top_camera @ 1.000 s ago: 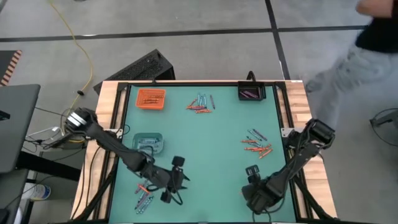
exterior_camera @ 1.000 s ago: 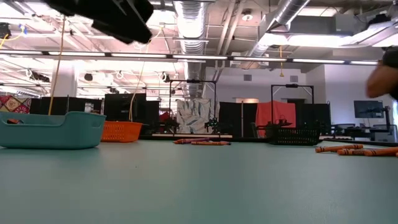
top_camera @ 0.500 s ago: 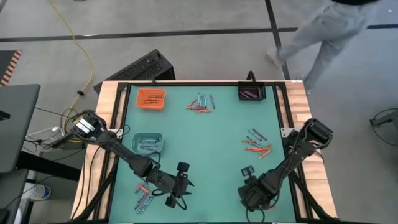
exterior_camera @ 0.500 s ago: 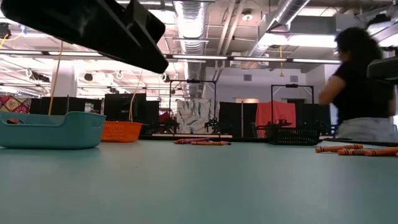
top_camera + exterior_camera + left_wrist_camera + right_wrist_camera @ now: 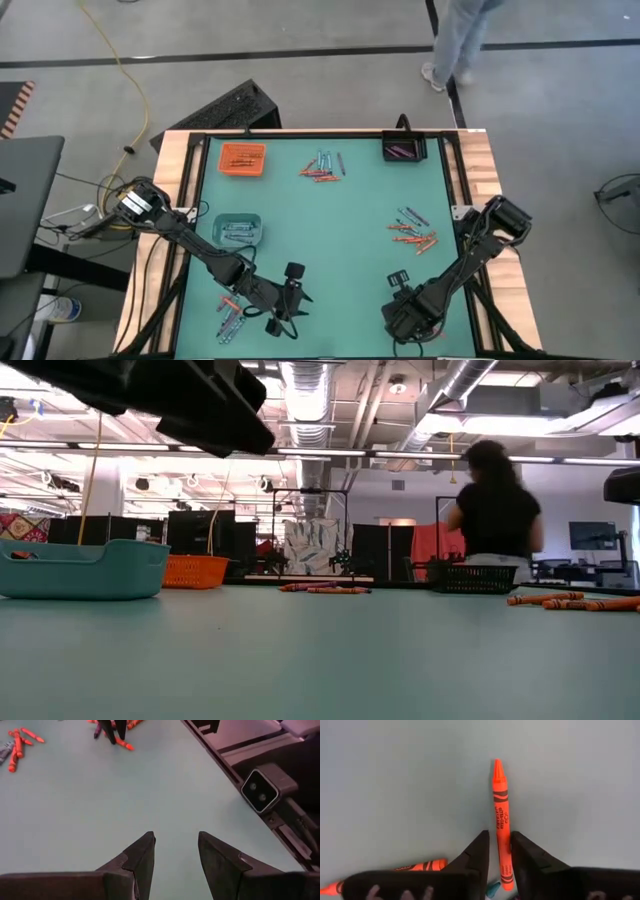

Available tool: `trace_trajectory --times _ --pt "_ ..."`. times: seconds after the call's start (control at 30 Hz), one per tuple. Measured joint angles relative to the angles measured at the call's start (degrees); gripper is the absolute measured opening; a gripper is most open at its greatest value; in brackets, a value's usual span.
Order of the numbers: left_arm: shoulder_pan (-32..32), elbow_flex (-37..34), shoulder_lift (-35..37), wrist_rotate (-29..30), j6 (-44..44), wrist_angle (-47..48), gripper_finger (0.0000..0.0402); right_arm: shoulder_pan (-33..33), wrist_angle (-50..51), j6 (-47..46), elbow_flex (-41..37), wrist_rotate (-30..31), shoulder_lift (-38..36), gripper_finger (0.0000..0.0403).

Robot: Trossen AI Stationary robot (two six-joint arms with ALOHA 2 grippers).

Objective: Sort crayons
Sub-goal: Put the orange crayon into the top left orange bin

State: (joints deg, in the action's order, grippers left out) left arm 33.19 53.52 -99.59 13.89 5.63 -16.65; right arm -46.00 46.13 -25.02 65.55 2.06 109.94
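An orange crayon (image 5: 501, 815) lies on the green table, its tip pointing away from my right gripper (image 5: 500, 851). That gripper points down near the table's front right (image 5: 405, 298). Its narrowly open fingers stand on either side of the crayon's blunt half. A second orange crayon (image 5: 422, 866) lies beside it. My left gripper (image 5: 175, 845) hovers open over bare table near the front edge (image 5: 298, 298), holding nothing. Loose crayons lie in piles at far middle (image 5: 322, 167), right (image 5: 413, 235) and near left (image 5: 232, 318). My right gripper comes from above with its fingers along the sides of the orange crayon's blunt half (image 5: 505, 855), and the crayon lies flat on the table. One fingertip (image 5: 520, 851) sits right at the crayon's side; whether it touches I cannot tell.
An orange tray (image 5: 241, 158) stands at far left, a teal tray (image 5: 238, 229) at left and a black tray (image 5: 405, 149) at far right, each holding crayons. A camera block (image 5: 260, 790) sits at the front edge. A person (image 5: 495, 510) walks behind the table.
My left gripper has dropped lower and moved a little toward the table's near edge, then held still. My right gripper has sunk toward the table. The person behind the table has walked from right to left.
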Motion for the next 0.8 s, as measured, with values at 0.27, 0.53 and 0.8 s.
trace_trajectory --times 0.27,0.53,0.8 --pt "0.00 0.00 0.00 0.37 -0.02 -0.05 0.0142 0.00 -1.14 0.05 -0.39 0.39 -1.74 0.0010" --pt "0.00 0.00 0.00 0.97 -0.04 -0.95 0.0142 0.00 -1.00 -0.24 -0.01 0.95 -1.80 0.0003" --pt "0.13 0.00 0.00 1.92 -0.07 -0.91 0.0142 -0.12 -1.76 0.18 2.88 5.40 -2.54 0.0000"
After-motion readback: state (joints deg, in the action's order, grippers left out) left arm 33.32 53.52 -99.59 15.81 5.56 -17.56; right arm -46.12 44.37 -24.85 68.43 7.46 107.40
